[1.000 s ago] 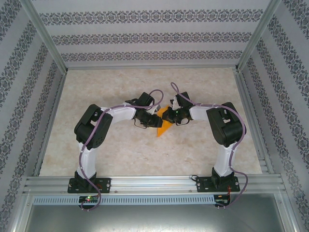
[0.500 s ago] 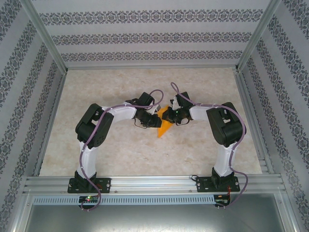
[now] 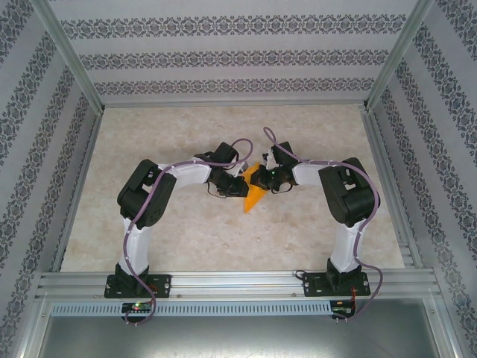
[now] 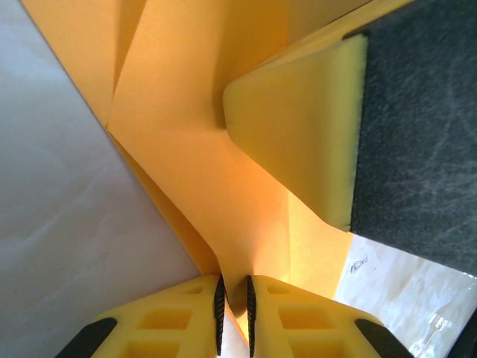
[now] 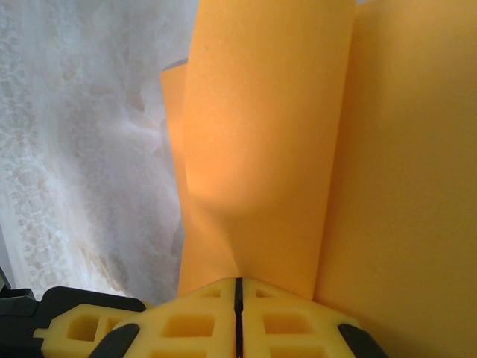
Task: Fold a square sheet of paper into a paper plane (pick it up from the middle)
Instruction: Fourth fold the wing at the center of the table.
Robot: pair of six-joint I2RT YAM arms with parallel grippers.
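Note:
The paper plane (image 3: 253,198) is a folded orange wedge at mid-table, its point toward the near edge. My two grippers meet over its far end. The left gripper (image 3: 241,185) comes in from the left and the right gripper (image 3: 258,179) from the right. In the left wrist view, a raised fold of the paper plane (image 4: 186,149) runs down between the left gripper (image 4: 233,282) jaws, which stand close on it. A yellow finger (image 4: 298,134) of the other gripper presses the paper ahead. In the right wrist view, the right gripper (image 5: 238,282) is shut on the paper plane (image 5: 261,149).
The beige marbled table (image 3: 186,231) lies open around the arms. An aluminium rail (image 3: 238,283) runs along the near edge, with frame posts at the corners. Patterned walls (image 3: 238,60) close the back and both sides.
The left gripper's jaws have closed in on the raised paper fold. Both arms and the orange wedge stay almost where they were.

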